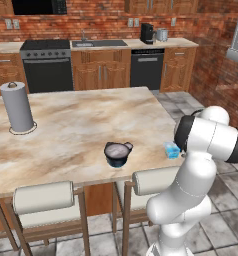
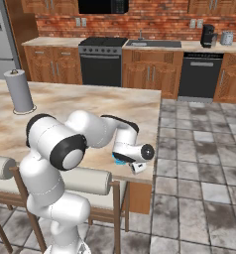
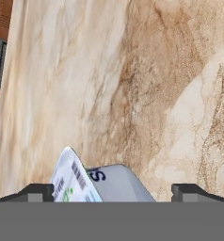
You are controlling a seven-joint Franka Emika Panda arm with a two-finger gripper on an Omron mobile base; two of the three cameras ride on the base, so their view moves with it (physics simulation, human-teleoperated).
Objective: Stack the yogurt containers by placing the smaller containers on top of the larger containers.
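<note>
counter (image 1: 66, 145): we see the navy tub (image 1: 117, 153) near the front edge, nothing stacked on it
blue cup (image 1: 172, 150): right edge, unlifted
claw (image 3: 112, 192): open, straddling the cup

A tall grey paper-towel roll (image 1: 17, 106) stood upright on the marble-topped bench (image 1: 76, 130), near its far left edge, well apart from everything else on it. Two padded stools (image 1: 43, 197) were tucked against the near side of the bench. Along the brick back wall ran wooden cabinets (image 1: 100, 70) with a black stove (image 1: 47, 65), a sink (image 1: 98, 43), a black dishwasher (image 1: 147, 69), a coffee maker (image 1: 147, 33) and a toaster (image 1: 162, 34); grey tiles (image 2: 199, 168) covered the floor.
</note>
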